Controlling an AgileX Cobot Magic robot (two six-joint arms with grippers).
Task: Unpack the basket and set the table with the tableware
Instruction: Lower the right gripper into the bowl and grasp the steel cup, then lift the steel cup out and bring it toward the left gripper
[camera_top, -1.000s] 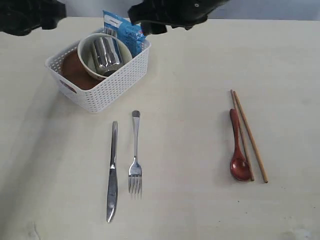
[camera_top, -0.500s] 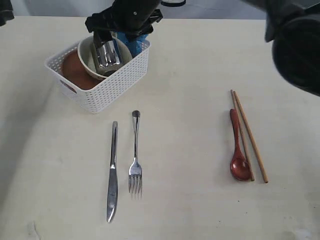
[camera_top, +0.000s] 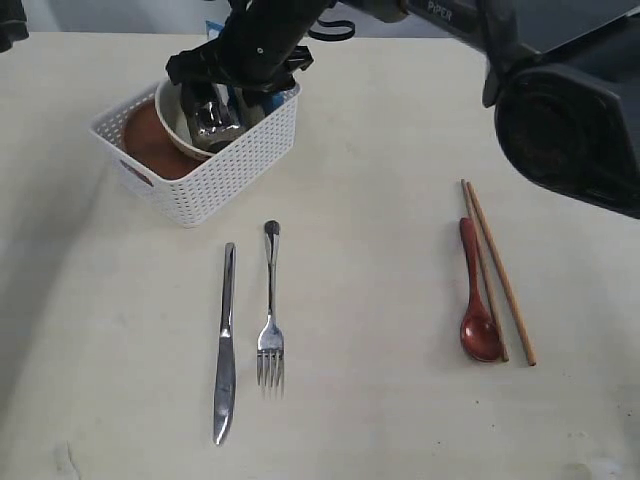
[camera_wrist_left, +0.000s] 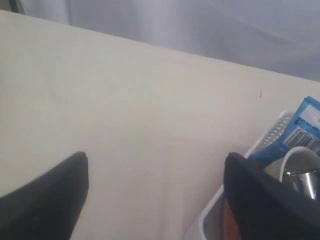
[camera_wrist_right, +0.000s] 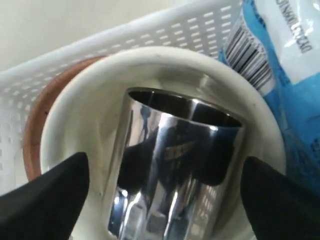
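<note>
The white basket (camera_top: 215, 175) stands at the table's (camera_top: 380, 130) far left. It holds the cream bowl (camera_wrist_right: 95, 120), with the steel cup (camera_wrist_right: 175, 165) lying in it and the reddish-brown plate (camera_top: 148, 148) beside it. My right gripper (camera_wrist_right: 165, 200) is open and low over the bowl, one finger on each side of the cup, apart from it. My right arm hides most of the cup (camera_top: 212, 122) from outside. The knife (camera_top: 225, 340), fork (camera_top: 270, 310), dark red spoon (camera_top: 475, 300) and chopsticks (camera_top: 500, 275) lie on the table. My left gripper (camera_wrist_left: 155, 195) is open over bare table beside the basket (camera_wrist_left: 272, 132).
A blue snack packet (camera_wrist_right: 290, 75) leans in the basket behind the bowl. My right arm (camera_top: 560, 90) crosses the far side of the table from the right. Only a dark bit of the left arm (camera_top: 10, 18) shows at the far left corner.
My right gripper has come down from above the basket's far edge to the bowl and now straddles the cup. The left arm has drawn back toward the far left corner.
</note>
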